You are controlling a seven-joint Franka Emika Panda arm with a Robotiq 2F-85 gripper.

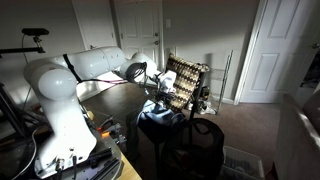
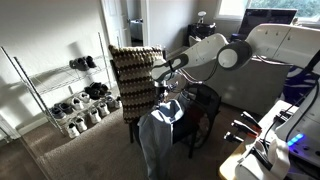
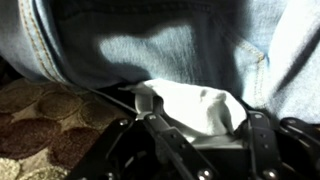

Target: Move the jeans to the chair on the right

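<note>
The jeans [image 3: 180,40] fill the top of the wrist view as pale blue denim, with a white inner patch [image 3: 195,108] bulging towards the camera. My gripper [image 3: 203,120] is down on the heap. Its fingers [image 3: 152,122] stand apart on either side of the white patch, with cloth between them. In both exterior views the jeans [image 1: 158,120] [image 2: 160,130] hang over a dark chair [image 2: 207,108], and the gripper [image 1: 163,96] [image 2: 172,92] is pressed onto their top.
A chair with a patterned back [image 1: 186,74] [image 2: 134,66] stands right behind the jeans. A wire shoe rack [image 2: 75,98] lines the wall. A black basket-like chair frame sits beside the jeans. Patterned fabric [image 3: 40,120] shows below.
</note>
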